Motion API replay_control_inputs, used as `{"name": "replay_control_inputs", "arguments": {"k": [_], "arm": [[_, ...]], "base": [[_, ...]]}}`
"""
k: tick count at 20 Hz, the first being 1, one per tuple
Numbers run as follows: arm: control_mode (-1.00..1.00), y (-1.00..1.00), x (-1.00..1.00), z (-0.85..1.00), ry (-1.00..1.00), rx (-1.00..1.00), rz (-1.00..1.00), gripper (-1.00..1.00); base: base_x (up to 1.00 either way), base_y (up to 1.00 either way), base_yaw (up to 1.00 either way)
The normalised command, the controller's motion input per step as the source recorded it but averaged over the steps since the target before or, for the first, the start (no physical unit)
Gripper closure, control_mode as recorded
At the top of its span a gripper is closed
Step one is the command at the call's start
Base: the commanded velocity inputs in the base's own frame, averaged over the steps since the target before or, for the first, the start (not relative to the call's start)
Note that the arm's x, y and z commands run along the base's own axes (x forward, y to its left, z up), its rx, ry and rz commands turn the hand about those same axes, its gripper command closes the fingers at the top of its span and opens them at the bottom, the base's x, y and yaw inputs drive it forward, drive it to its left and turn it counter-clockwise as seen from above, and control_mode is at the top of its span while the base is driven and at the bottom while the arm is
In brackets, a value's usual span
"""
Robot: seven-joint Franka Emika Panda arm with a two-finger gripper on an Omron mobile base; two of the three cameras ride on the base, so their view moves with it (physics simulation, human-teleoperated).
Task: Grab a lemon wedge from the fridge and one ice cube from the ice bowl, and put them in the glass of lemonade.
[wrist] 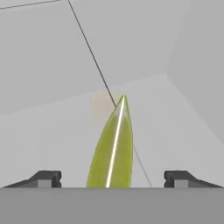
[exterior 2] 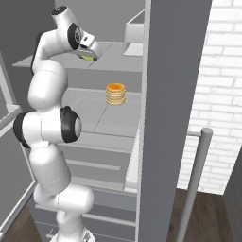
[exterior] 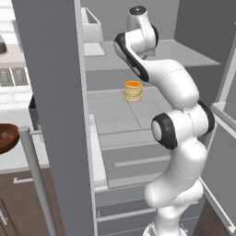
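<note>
The fridge stands open, and my arm reaches onto its upper shelf. A yellow-green lemon wedge lies on the white shelf, right between my finger tips. My gripper is open, with both tips wide of the wedge and not touching it. From the right base view the gripper hangs just above the shelf with the wedge under it. The rim of the dark reddish-brown ice bowl peeks out at the far left. The ice cube and the glass of lemonade are out of view.
A stack of pancakes sits on the shelf below. A grey open box stands at the back of the upper shelf. The open door with its silver bar handle walls off one side. Drawers lie below.
</note>
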Motion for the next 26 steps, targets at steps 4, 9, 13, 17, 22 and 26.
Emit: {"name": "replay_control_inputs", "arguments": {"k": [4,9,13,17,22,26], "arm": [[-1.00,0.00,0.00,-0.08,0.00,0.02,0.00,1.00],[-1.00,0.00,0.00,-0.02,0.00,0.00,0.00,1.00],[-1.00,0.00,-0.03,0.00,0.00,0.00,0.00,1.00],[-1.00,-0.12,-0.31,0.00,-0.02,0.01,0.00,1.00],[-1.00,-0.22,-0.86,0.06,-0.07,0.03,0.00,1.00],[-1.00,-0.31,-1.00,0.00,-0.08,0.04,0.00,1.00]], "base": [[0.00,0.00,0.00],[0.00,0.00,0.00],[0.00,0.00,0.00],[0.00,0.00,0.00],[0.00,0.00,0.00],[0.00,0.00,0.00]]}}
